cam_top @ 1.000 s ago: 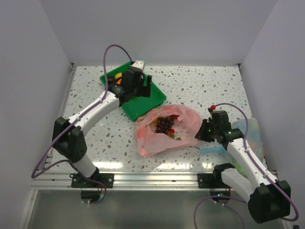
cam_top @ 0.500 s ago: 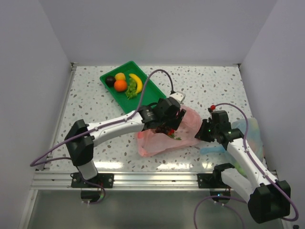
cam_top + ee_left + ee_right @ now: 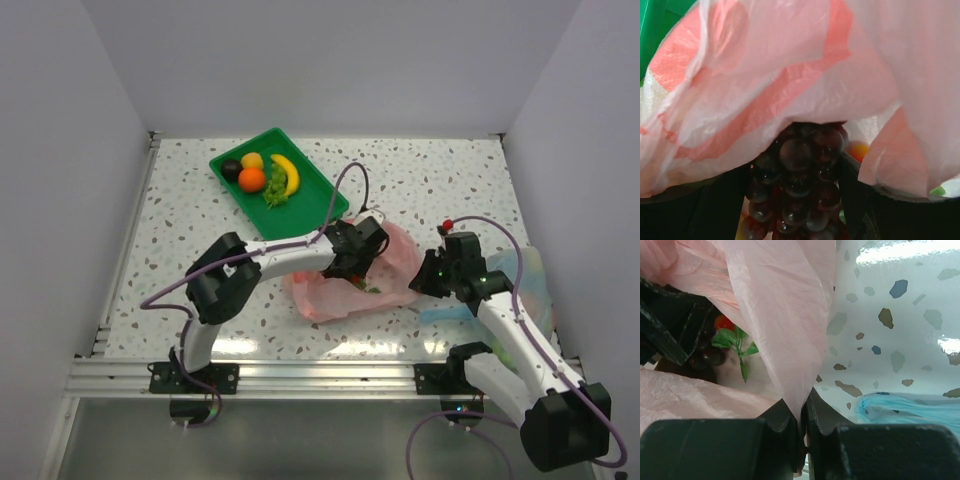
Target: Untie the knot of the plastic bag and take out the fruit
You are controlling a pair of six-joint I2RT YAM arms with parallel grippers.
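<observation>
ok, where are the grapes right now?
Left wrist view: the grapes sit inside the plastic bag's mouth, between the left gripper's two fingers. From above that is mid-table, just nearer the arms than the green tray.

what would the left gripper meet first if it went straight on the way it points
Most likely the grapes: the bunch sits between the left gripper's open fingers, just under the plastic bag's rim.
</observation>
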